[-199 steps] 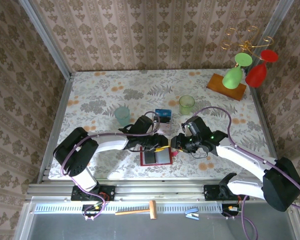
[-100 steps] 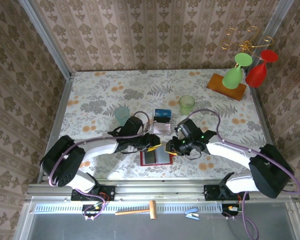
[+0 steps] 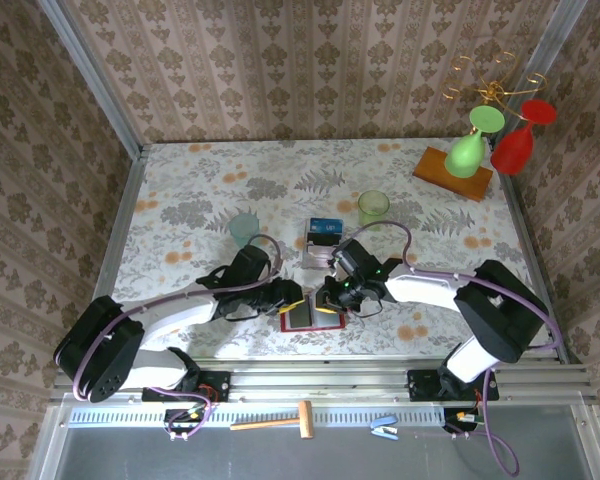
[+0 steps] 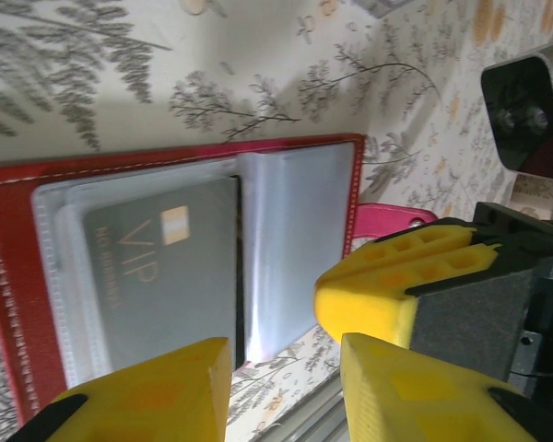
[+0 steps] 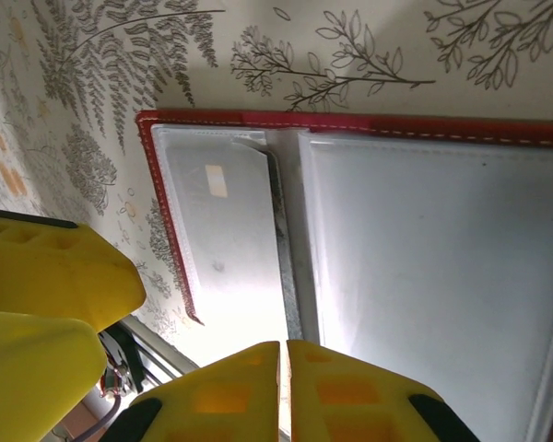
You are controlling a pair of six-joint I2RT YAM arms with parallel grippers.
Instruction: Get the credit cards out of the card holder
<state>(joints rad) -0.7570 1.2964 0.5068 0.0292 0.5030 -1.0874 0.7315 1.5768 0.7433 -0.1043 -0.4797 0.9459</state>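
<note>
Card holder (image 3: 312,317) unfolded; L claw (image 4: 284,379) parted, R claw (image 5: 283,368) closed

Check your table (image 3: 210,180): floral top. Card holder (image 3: 328,318) open at front edge. Clear box (image 3: 323,240) behind it. Teal cup (image 3: 244,229) left, green cup (image 3: 373,209) right. Wooden base (image 3: 452,174) far right.
</note>
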